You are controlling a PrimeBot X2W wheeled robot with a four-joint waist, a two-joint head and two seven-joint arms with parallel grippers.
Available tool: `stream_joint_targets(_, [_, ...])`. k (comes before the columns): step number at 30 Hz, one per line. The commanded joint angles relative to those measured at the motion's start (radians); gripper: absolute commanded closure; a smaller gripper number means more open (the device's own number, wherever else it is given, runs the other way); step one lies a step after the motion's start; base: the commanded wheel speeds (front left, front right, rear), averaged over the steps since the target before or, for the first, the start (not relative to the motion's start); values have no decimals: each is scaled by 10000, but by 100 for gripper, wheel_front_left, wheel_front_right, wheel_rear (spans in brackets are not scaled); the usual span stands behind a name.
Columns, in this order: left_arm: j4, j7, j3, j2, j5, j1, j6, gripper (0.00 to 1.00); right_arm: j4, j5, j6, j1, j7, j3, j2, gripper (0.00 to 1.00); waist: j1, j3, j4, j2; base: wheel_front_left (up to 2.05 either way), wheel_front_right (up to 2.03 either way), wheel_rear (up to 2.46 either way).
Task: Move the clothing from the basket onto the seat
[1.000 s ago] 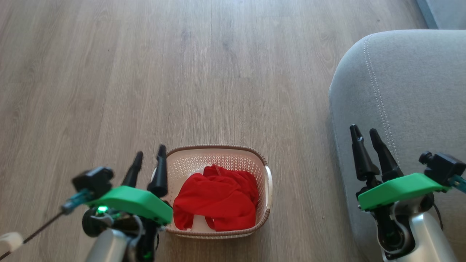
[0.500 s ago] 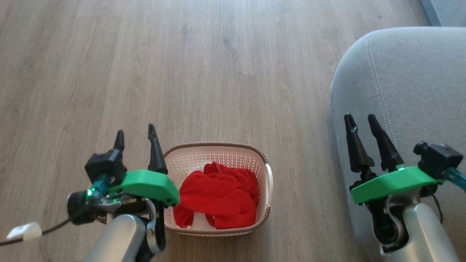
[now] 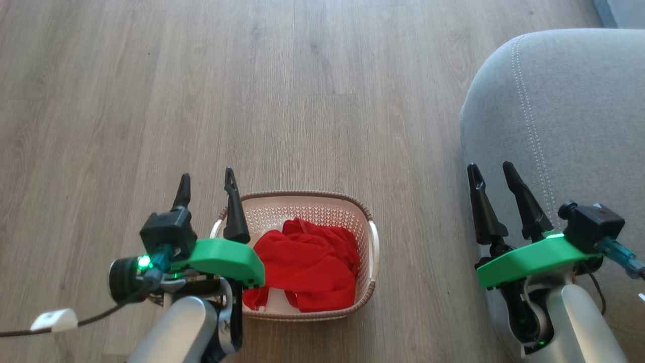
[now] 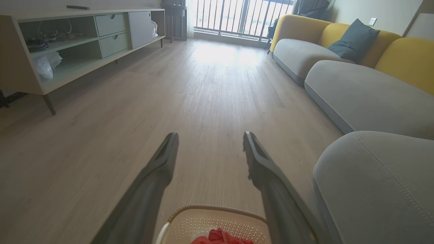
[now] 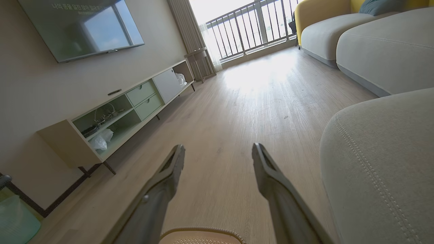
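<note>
1. Basket [image 3: 298, 193]: cream-white plastic with perforated walls, a brown braided rim and white side handles. Stands upright on the wooden floor [image 3: 302, 75], with a strip of bare boards between it and the seat.

2. Clothing [image 3: 307, 262]: bright red fabric, bunched inside the basket and covering most of its bottom. A patch of white shows under it at the robot's end.

3. Seat [image 3: 569, 101]: large grey upholstered cushion with a rounded corner and a double line of pale stitching. Lies to the robot's right of the basket.

4. Left pincer [image 3: 207, 175]: two dark fingers spread wide, holding nothing. Hovers at the basket's left rim, one finger over the rim's far left corner and the other over the floor outside.

5. Right pincer [image 3: 490, 166]: fingers spread wide, empty. Held above the seat's edge on the basket side.

6. Room: low sideboard [image 4: 67, 44] along one wall, screen [image 5: 81, 27] mounted above it, grey and yellow sofa [image 4: 366, 95] opposite, railing [image 4: 244, 13] at the floor's far edge.
</note>
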State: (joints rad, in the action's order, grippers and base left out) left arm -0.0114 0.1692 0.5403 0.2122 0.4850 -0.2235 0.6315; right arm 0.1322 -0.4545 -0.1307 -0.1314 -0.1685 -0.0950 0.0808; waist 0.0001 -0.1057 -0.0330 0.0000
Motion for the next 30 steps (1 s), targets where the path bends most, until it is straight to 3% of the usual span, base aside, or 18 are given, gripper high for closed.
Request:
stream_joint_targets(1, [-215,151,-480,-58,-224,-240,-198,0,-297,310,0,-450,-147,-139,0,0,-1,-23,-3,0,0,0,0])
stream_joint_targets(3, [9,209,-842,-277,-320,-89,-658,0,-198,459,0,-465,-205,-118,-23,0,-1,-48,-4,0,0,0,0])
stream_joint_targets(4, [9,209,-842,-277,-320,-89,-658,0,-198,459,0,-465,-205,-118,-23,0,-1,-48,-4,0,0,0,0])
stream_joint_targets(11, [1185,414,-1843,-1036,-1189,295,-2312,0,446,1002,0,-534,-414,-99,-110,0,-1,-118,45,0,0,0,0])
stream_joint_targets(14, [1511,502,-2147,-1281,-1641,351,-2758,0,700,1314,0,-605,-503,-170,-129,0,-1,-160,56,0,0,0,0])
stream_joint_targets(22, [1922,736,-2494,-1574,-2943,274,-3363,0,812,2173,0,-922,-741,-338,-117,0,-1,-573,120,0,0,0,0])
stream_joint_targets(30, [3143,926,-2006,-1614,-3517,-530,-3934,0,988,2857,0,-1341,-933,-172,44,0,-1,-2022,453,0,0,0,0])
